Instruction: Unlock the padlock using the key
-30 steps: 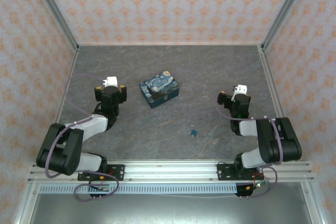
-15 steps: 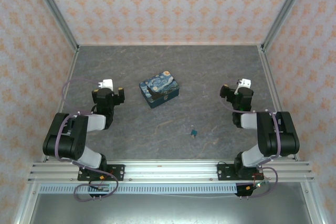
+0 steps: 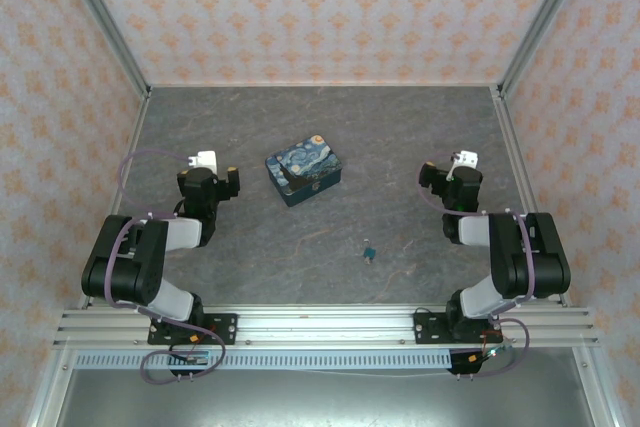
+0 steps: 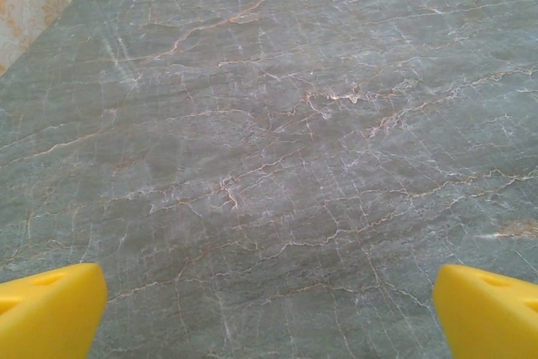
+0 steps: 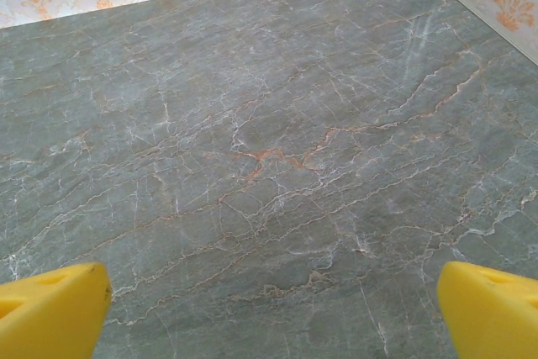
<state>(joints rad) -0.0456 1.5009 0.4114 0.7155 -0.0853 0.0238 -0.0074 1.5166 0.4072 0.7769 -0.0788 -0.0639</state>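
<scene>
Two pairs of yellow fingertips are cut off at the bottom corners of the wrist views. The left gripper point(image 4: 269, 315) and the right gripper point(image 5: 273, 313) both stand wide apart, holding nothing, over the grey veined stone-patterned table point(image 4: 269, 124). From above, the tiny dark teal-blue padlock point(image 3: 369, 252) lies on the table between the two arms, towards the near edge, well apart from the rectangular blue-and-yellow night-sky painted box point(image 3: 304, 169) farther back. Its shackle and keyhole are too small to make out.
</scene>
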